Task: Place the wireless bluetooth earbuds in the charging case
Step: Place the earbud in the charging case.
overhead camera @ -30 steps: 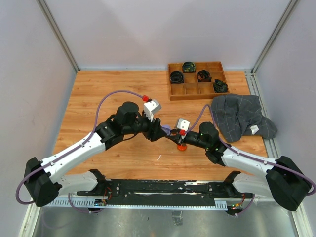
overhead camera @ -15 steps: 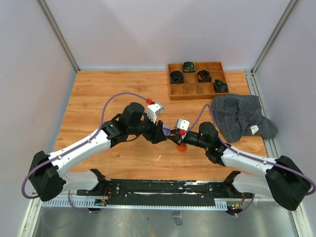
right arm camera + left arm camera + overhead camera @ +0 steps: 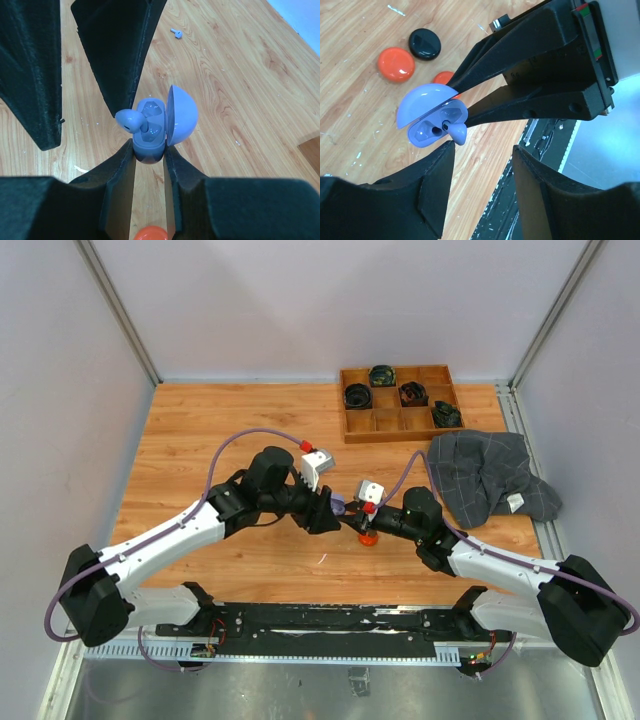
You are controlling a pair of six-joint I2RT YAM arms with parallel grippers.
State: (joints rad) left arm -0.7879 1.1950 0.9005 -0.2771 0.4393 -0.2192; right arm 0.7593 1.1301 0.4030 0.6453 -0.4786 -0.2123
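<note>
My right gripper (image 3: 149, 150) is shut on the base of a lilac charging case (image 3: 150, 137), held above the table with its lid (image 3: 181, 121) swung open. A lilac earbud (image 3: 130, 120) rests on the rim of the case, its stem down in a well and its body sticking out. The left wrist view shows the same case (image 3: 432, 122) and earbud (image 3: 456, 131). My left gripper (image 3: 483, 147) is open with nothing between its fingers. One fingertip (image 3: 447, 150) sits right beside the earbud. From above, both grippers meet at the case (image 3: 340, 506).
An orange-red round case (image 3: 396, 64), a black round case (image 3: 425, 43) and another orange one (image 3: 445, 77) lie on the wood below. A small lilac piece (image 3: 176, 33) lies farther off. A wooden tray (image 3: 400, 403) and a grey cloth (image 3: 490, 478) sit at the back right.
The left arm has shifted right, bringing its wrist closer to the right gripper. The right arm has kept still with the case.
</note>
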